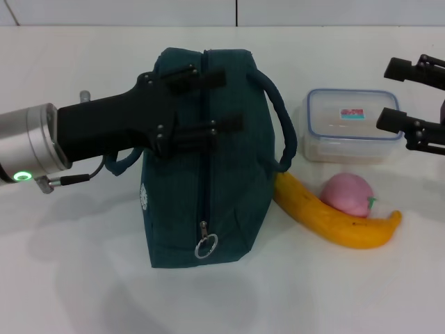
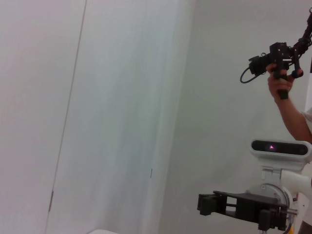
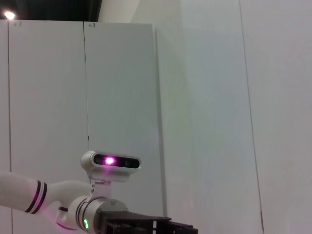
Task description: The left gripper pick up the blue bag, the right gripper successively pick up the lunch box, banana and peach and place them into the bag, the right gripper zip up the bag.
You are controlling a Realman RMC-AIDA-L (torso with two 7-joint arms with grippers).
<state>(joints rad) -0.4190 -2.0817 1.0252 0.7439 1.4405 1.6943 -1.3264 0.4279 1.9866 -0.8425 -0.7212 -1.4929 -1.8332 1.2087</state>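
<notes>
The dark blue fabric bag [image 1: 208,174] stands on the white table [image 1: 69,278], zipper closed. The black left gripper [image 1: 222,101] hovers by the bag's upper part, fingers spread apart. Beside the bag lie the clear plastic lunch box [image 1: 351,125], yellow banana [image 1: 334,219] and pink peach [image 1: 346,195]. Beyond the lunch box, the right gripper [image 1: 393,94] waits with fingers apart.

I see a white table [image 1: 83,278] below pale wall panels [image 3: 122,87] — one ceiling light [image 3: 9,15] at upper left.
</notes>
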